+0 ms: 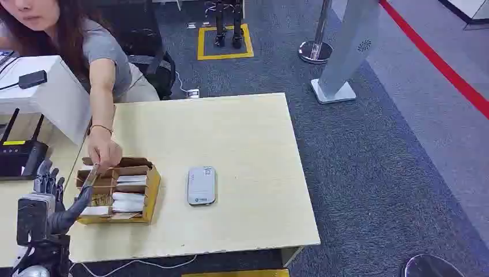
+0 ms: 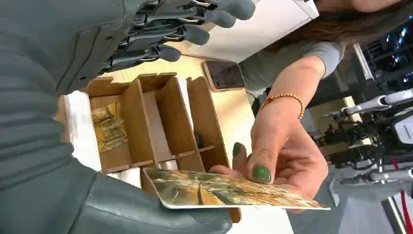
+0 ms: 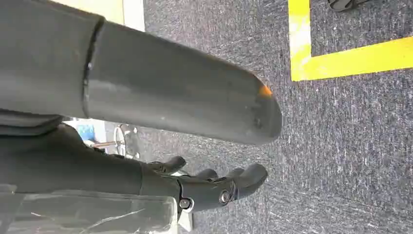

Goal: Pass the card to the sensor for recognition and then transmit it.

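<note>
left hand [image 2: 146,214] thumb under card [image 2: 229,191], person's hand [image 2: 282,156] gripping it

You see a glossy printed card [image 2: 229,194] above the compartmented brown cardboard box [image 2: 160,122]. Beside that box lies a smooth grey plastic sensor [image 1: 201,185] on the matt pale wooden tabletop [image 1: 242,144]; beyond, rough grey carpet [image 1: 380,173].

Counter [image 1: 242,133]: pale wood top on grey carpet. Bears a brown divided card box [image 1: 118,190] holding white cards, just beside the left robot hand [image 1: 49,199]; a grey sensor [image 1: 201,185] lies flat beyond the box, farther from that hand.
</note>
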